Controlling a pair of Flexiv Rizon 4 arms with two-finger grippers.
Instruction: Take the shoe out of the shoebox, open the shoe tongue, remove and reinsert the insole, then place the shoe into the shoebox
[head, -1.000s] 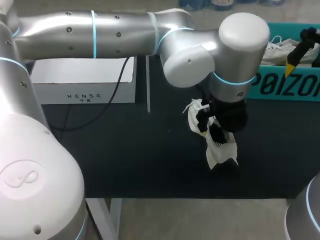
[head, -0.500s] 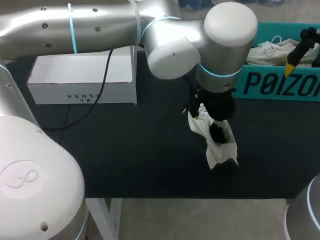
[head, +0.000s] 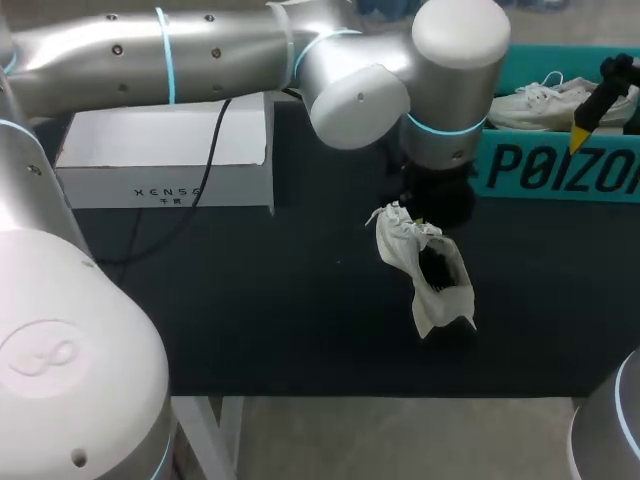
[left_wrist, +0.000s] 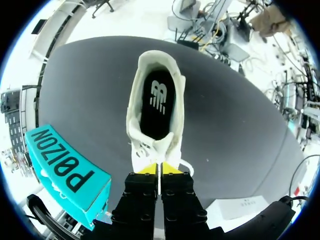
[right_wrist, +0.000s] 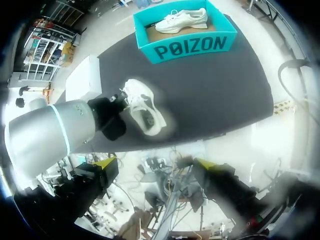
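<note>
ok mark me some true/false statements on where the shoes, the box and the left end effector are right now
1. The shoe on the table lies outside the teal shoebox. True.
2. The teal shoebox has nothing in it. False: a second white shoe lies inside it.
3. The left end effector has its fingers spread wide apart. False: its yellow tips are pressed together, right at the near end of the shoe on the table.
4. A dark insole sits inside the shoe on the table. True.
</note>
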